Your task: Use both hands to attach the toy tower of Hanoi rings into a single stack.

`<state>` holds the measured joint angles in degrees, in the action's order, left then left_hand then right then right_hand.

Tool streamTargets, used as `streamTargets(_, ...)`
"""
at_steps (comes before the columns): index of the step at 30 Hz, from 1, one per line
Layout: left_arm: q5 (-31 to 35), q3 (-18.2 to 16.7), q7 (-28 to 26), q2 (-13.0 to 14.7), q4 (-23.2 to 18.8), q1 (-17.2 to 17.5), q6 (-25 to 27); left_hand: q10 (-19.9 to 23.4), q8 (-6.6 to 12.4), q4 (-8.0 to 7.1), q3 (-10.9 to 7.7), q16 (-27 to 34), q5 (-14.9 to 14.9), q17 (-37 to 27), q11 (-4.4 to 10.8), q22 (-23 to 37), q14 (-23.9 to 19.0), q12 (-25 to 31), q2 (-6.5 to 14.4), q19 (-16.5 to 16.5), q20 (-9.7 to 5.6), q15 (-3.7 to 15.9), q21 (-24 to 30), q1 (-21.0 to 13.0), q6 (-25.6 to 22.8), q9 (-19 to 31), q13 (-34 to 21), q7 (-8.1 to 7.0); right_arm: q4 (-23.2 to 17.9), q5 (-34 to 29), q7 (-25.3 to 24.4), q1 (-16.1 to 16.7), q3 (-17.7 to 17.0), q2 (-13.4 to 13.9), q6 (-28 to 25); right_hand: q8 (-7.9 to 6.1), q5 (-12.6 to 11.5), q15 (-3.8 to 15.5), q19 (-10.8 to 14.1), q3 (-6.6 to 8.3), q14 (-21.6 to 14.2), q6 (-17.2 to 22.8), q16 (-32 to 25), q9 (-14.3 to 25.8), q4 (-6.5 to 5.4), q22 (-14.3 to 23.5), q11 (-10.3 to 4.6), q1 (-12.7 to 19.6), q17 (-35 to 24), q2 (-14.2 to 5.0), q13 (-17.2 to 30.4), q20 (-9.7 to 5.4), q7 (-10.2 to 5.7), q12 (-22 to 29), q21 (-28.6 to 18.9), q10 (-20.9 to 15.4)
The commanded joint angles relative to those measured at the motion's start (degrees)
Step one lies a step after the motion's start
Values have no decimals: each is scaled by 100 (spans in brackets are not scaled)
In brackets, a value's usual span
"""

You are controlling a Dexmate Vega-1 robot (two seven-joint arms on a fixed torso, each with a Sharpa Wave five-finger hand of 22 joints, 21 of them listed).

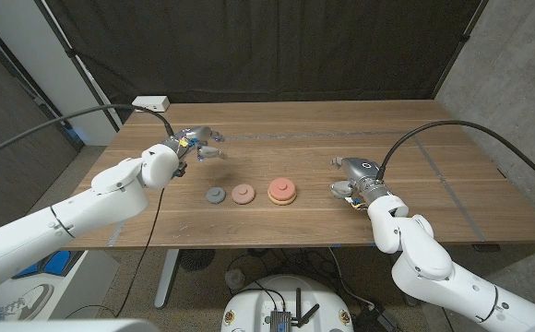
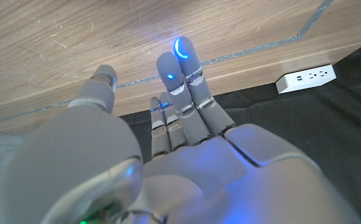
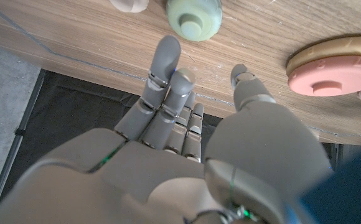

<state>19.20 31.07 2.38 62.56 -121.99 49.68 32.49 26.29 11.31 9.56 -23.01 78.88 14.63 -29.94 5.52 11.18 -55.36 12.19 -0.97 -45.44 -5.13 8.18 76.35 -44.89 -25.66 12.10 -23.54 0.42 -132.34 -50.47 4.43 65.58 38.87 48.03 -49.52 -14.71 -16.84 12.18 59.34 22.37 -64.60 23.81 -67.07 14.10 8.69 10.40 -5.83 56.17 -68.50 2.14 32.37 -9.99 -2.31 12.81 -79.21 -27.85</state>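
Three ring pieces lie in a row between the two hands: a small grey ring (image 1: 215,195), a pink ring (image 1: 243,194), and a pink-on-tan pair (image 1: 282,191) already joined, nearest the right hand (image 1: 353,178). Both this hand and the left hand (image 1: 194,143) hold nothing, fingers apart, probably ready to reach inward from each side.

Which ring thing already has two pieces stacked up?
The stack nearest the right hand: a pink ring on a wider tan one. The grey ring and the peach ring each lie alone.
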Motion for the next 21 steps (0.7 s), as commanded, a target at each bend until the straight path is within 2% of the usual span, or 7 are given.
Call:
streamTargets(1, 639, 390, 691, -19, 188, -521, -119, -9, 21, -13, 6, 27, 4, 9, 0, 15, 15, 4, 15, 33, -632, 429, 22, 16, 15, 33, -8, -2, 23, 49, -19, -138, 133, 18, -107, 6, -48, 47, -30, 1, 29, 15, 22, 9, -15, 12, 39, -66, -11, -27, 16, -249, 26, -8, 24, 2)
streamTargets(6, 881, 506, 1061, -70, 242, -692, -165, -24, 10, 32, 1, 49, 8, 2, 19, 16, 32, 4, -28, 58, -637, 428, 36, -53, 53, 32, -19, -24, 46, 40, 8, -220, 193, 3, -146, 8, -54, 47, -34, 0, 21, 26, 19, 7, -16, 11, 39, -77, -23, -32, 20, -249, 34, -9, 25, -5)
streamTargets(8, 939, 563, 1288, -96, 284, -790, -213, -157, -27, 57, 13, 61, 3, 2, 42, 18, 62, -46, -91, 99, -617, 425, 41, -101, 162, 29, -20, -35, 57, 39, 28, -255, 214, 1, -161, 9, -57, 47, -35, 0, 19, 32, 18, 6, -15, 11, 39, -81, -30, -33, 19, -249, 27, -10, 26, -10)
streamTargets(12, 1087, 683, 1663, -179, 372, -959, -296, -379, -75, 49, 54, 40, -12, 46, -72, 17, 145, -120, -186, 188, -583, 422, 40, -129, 346, 17, -3, 16, 78, 49, 44, -306, 244, -1, -175, 13, -65, 46, -39, -1, 25, 41, 28, 4, -18, 11, 40, -99, -33, -39, 20, -249, 20, -9, 28, -30)
streamTargets(21, 1154, 756, 2038, -358, 593, -1110, -565, -594, -105, -27, 169, 58, -63, 102, -308, -6, 176, -138, -307, 188, -588, 422, 49, -25, 659, -18, 61, 196, 109, 53, 103, -409, 316, -16, -261, 17, -75, 48, -43, 0, 21, 55, 31, 2, -12, 11, 35, -106, -43, -43, 28, -250, 22, -10, 31, -40)
